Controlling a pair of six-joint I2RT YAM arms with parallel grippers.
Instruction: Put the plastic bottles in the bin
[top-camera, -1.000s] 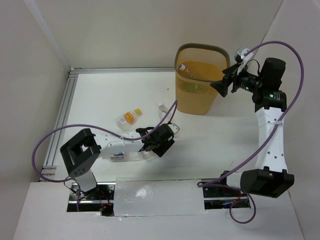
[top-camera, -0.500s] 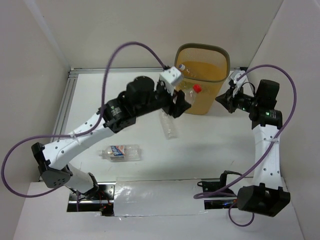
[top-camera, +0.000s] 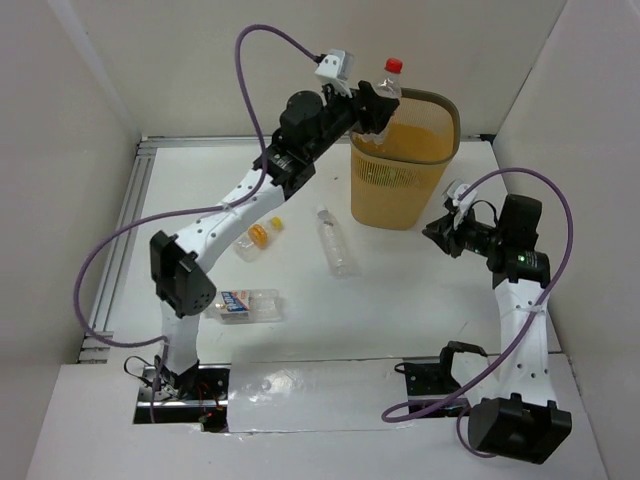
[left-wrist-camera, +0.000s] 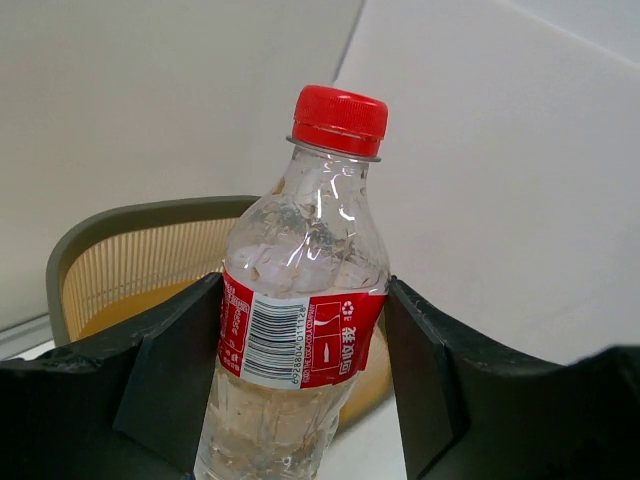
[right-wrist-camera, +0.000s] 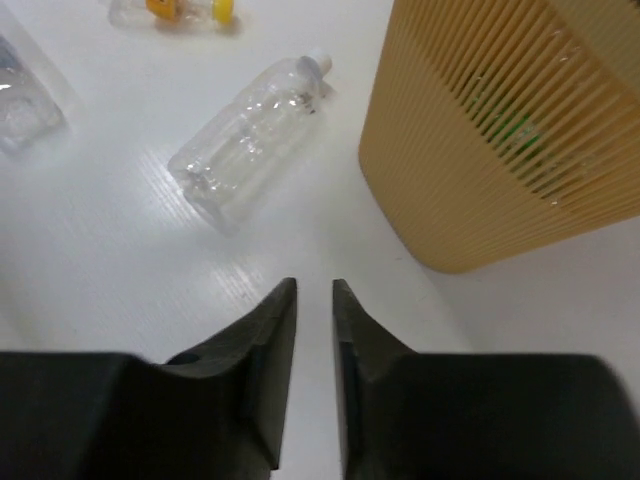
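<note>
My left gripper (top-camera: 377, 101) is shut on a clear bottle with a red cap and red label (left-wrist-camera: 305, 260), held upright above the near-left rim of the orange-yellow bin (top-camera: 400, 165). In the top view its red cap (top-camera: 393, 66) pokes above the rim. My right gripper (right-wrist-camera: 314, 285) hovers well above the table to the right of the bin (right-wrist-camera: 500, 130), jaws a narrow gap apart with nothing between them. A clear white-capped bottle (top-camera: 335, 242) lies left of the bin. A small bottle with orange caps (top-camera: 257, 237) and a blue-labelled bottle (top-camera: 246, 305) lie further left.
Something green (right-wrist-camera: 512, 130) shows through the bin's ribs. White walls close in the table at the back, left and right. A metal rail (top-camera: 125, 230) runs along the left edge. The left arm's purple cable (top-camera: 262, 60) loops high over the table.
The left arm rose from the table with the red-capped bottle to above the bin's rim. The right gripper came down from the rim beside the bin, and its jaws narrowed.
</note>
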